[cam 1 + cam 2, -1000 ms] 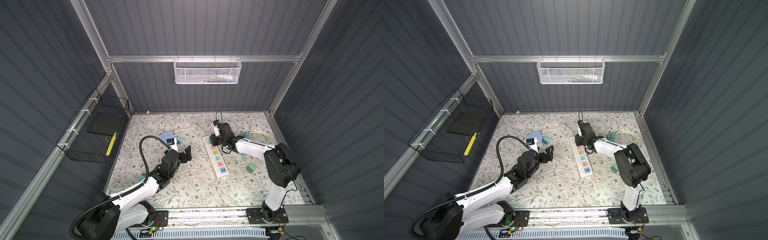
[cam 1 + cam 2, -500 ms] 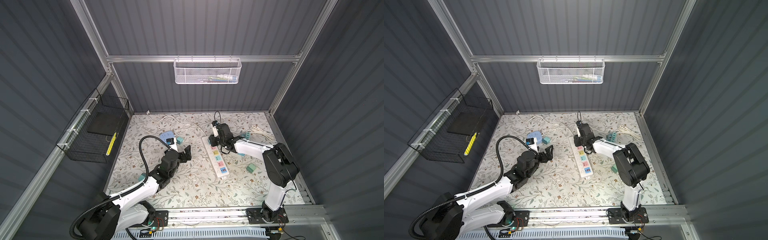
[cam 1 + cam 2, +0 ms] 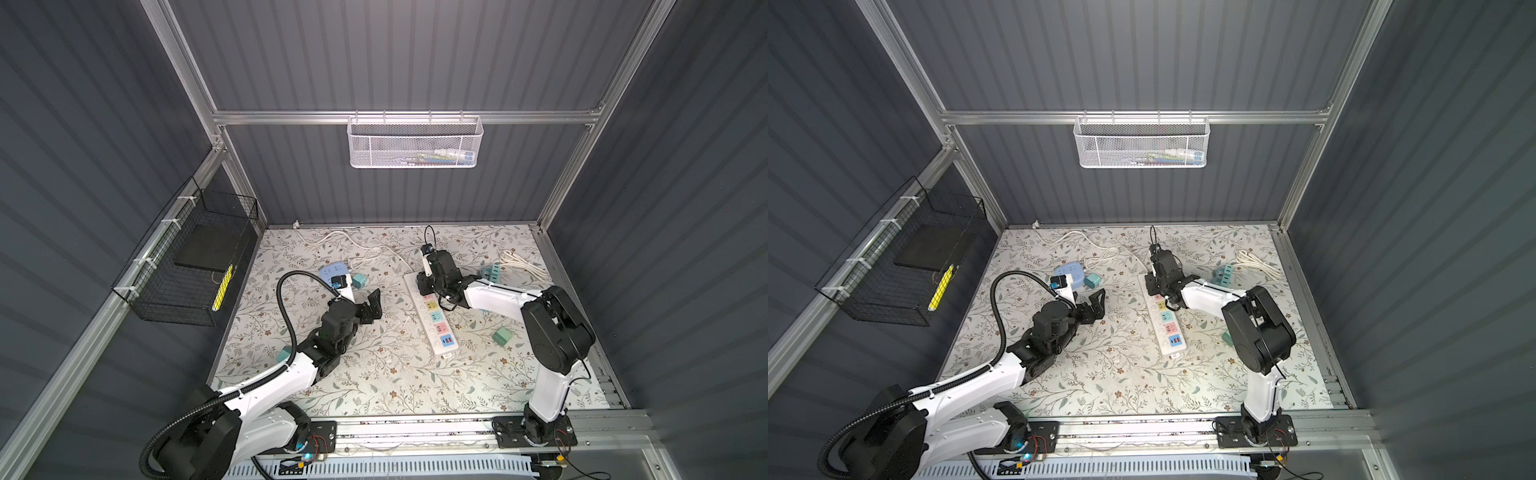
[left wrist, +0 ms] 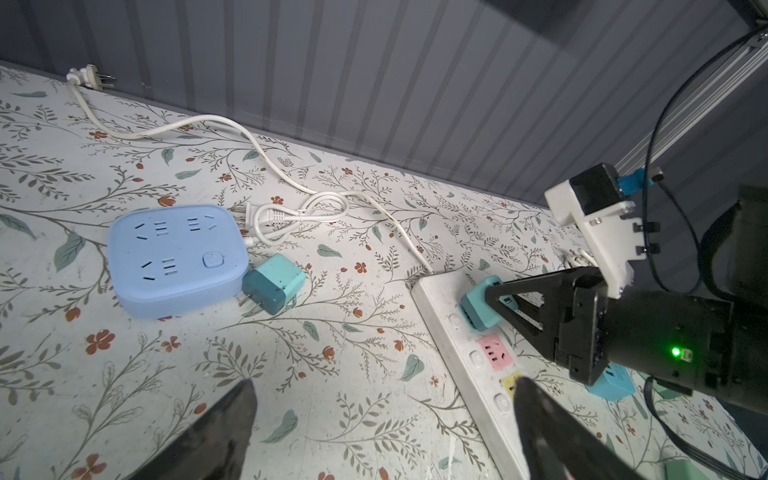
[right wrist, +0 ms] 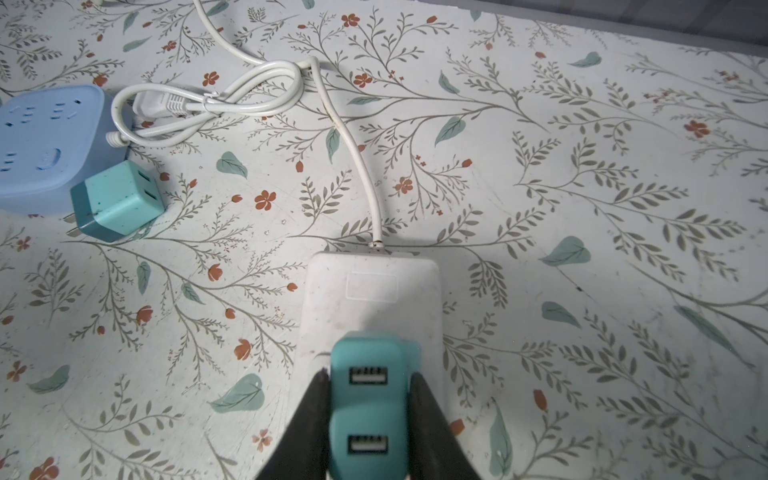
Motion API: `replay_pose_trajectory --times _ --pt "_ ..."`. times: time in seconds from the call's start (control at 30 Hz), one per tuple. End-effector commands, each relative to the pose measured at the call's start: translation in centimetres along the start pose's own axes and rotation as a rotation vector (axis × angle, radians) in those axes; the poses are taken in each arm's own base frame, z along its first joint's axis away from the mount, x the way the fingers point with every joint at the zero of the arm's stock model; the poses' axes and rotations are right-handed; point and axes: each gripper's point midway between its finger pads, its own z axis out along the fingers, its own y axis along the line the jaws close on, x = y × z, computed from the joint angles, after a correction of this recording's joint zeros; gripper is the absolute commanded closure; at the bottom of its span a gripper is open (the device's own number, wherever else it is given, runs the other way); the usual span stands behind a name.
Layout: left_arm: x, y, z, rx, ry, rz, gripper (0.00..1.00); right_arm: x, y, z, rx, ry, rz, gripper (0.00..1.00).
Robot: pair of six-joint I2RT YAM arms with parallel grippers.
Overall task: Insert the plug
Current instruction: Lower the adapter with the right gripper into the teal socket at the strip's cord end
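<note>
Floral mat (image 5: 582,174); R wrist view shows the held plug's ports (image 5: 369,376), top views don't.

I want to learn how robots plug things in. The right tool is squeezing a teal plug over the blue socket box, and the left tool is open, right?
Nearly. The right tool squeezes the teal plug over the long white power strip, not the blue socket box, as the right wrist view shows. The left tool is open.
</note>
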Motion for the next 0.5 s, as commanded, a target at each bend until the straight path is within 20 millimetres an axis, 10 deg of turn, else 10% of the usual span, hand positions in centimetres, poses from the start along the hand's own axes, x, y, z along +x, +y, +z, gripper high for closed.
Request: replay_pose_trajectory --times 0.0,0.47 --pt "0.1 0.3 0.0 0.003 -0.003 -0.007 0.04 4.4 -0.6 1.0 0.056 0.128 -0.031 0.80" --pt "-0.3 0.5 -0.6 0.006 -0.019 -0.013 0.03 9.6 -1.3 1.6 0.103 0.304 -0.013 0.80"
